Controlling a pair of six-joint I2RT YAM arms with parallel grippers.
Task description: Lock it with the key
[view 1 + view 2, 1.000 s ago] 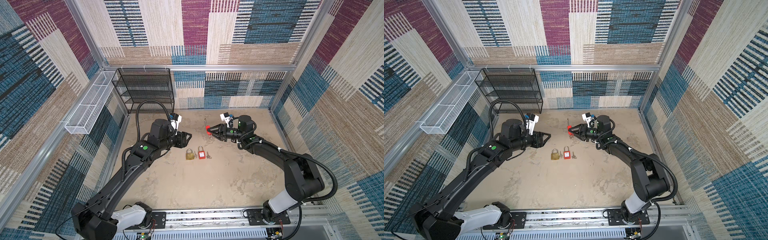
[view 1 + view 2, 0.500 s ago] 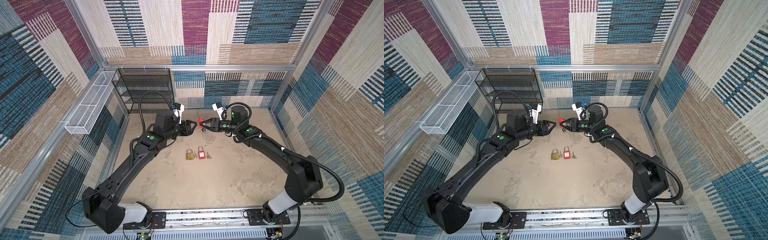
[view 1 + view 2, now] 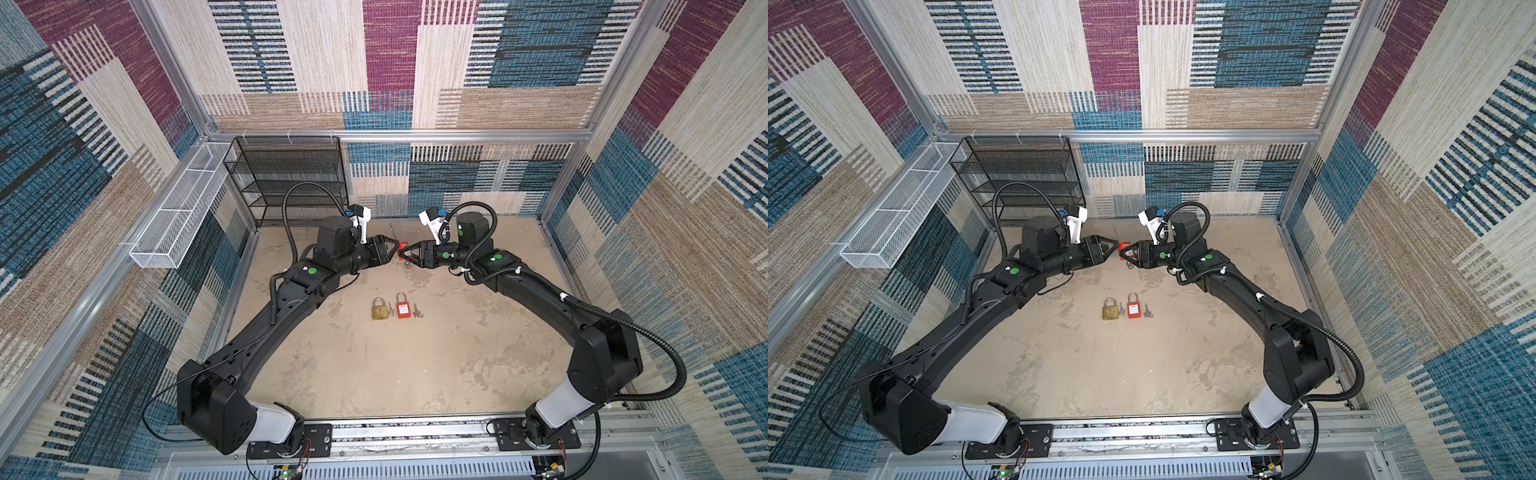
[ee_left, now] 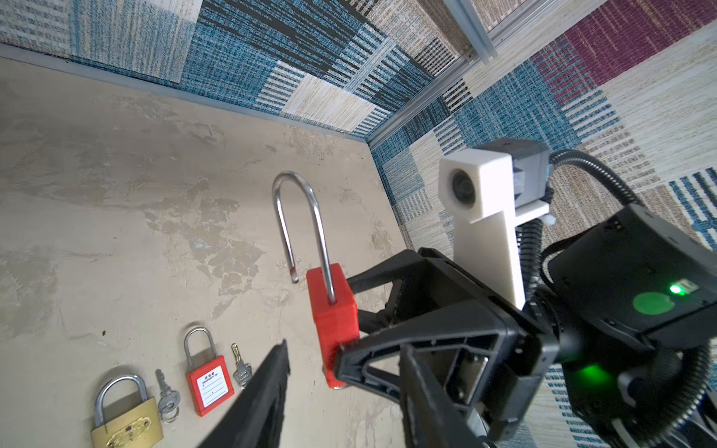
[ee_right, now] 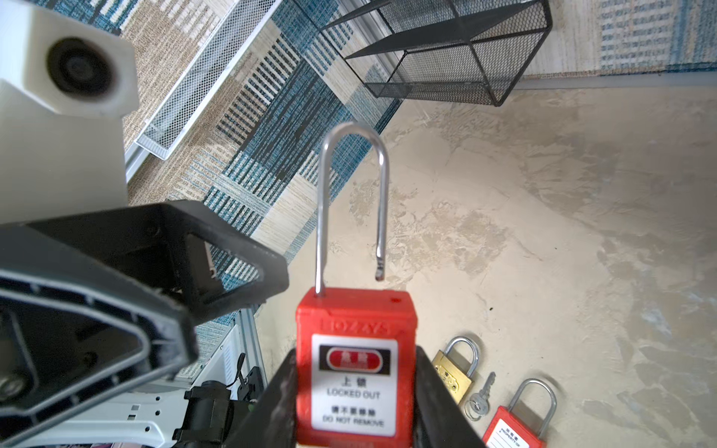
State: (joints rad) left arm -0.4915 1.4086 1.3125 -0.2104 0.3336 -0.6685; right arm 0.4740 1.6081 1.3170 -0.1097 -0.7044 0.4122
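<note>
While the long-shackled red padlock [image 5: 355,322] is clamped in the right pincer [image 3: 407,255], its shackle is seen unlatched. Just beside that padlock, the left pincer [image 3: 394,250] is held with jaws apart.

Patchwork carpet walls [image 3: 390,62] in blue, maroon, beige and cream enclose a mottled beige worktop [image 3: 374,365]. A silver metal rail [image 3: 457,135] crosses the back wall. A black mesh shelf rack [image 3: 291,178] stands in the far left corner, and beside it a white wire basket [image 3: 183,208] hangs along the left wall. The light is even.
</note>
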